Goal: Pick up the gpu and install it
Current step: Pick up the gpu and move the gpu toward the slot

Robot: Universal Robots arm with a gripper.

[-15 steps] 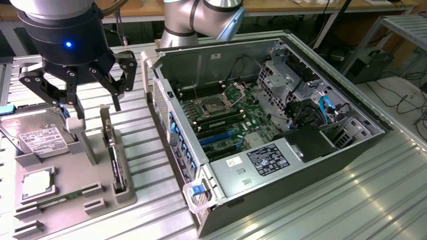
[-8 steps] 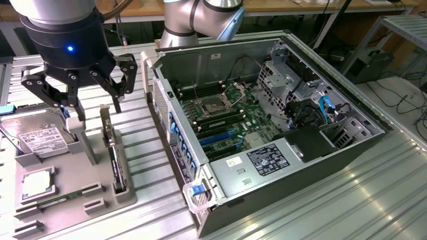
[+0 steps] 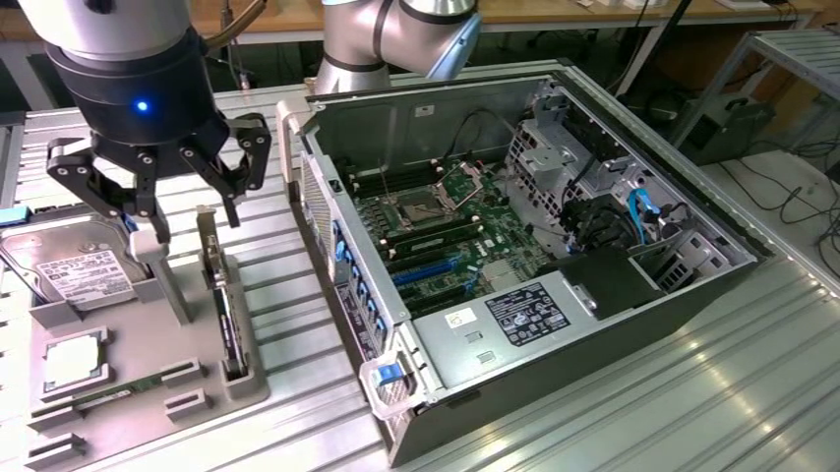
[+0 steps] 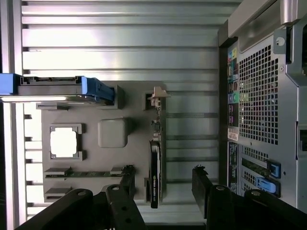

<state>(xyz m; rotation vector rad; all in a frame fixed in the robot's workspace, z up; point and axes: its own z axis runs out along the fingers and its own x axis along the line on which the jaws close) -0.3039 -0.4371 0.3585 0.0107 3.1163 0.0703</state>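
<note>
Grey parts tray (image 3: 197, 364) lies at the near edge of the ribbed metal table (image 3: 630, 393), toward the exterior view's left, with a green memory stick (image 3: 102, 398) in its second-nearest slots, a square processor chip (image 3: 73, 362) behind that, and a hard drive (image 3: 66, 270) standing in a holder at the tray's far end. The gpu (image 3: 226, 315) stands on its long edge in a slot along the tray's side that faces the computer case (image 3: 591, 324), its silver bracket at the far end. Just above that far end hangs the gripper (image 3: 195, 224), its black fingers (image 4: 127, 179) spread wide and grasping nothing; in the wrist view the card runs between them, clear of both. Beside the tray, the case lies open with its motherboard (image 3: 434, 226) exposed. Beyond it, the robot arm (image 3: 393, 39) rises at the table's far edge.
</note>
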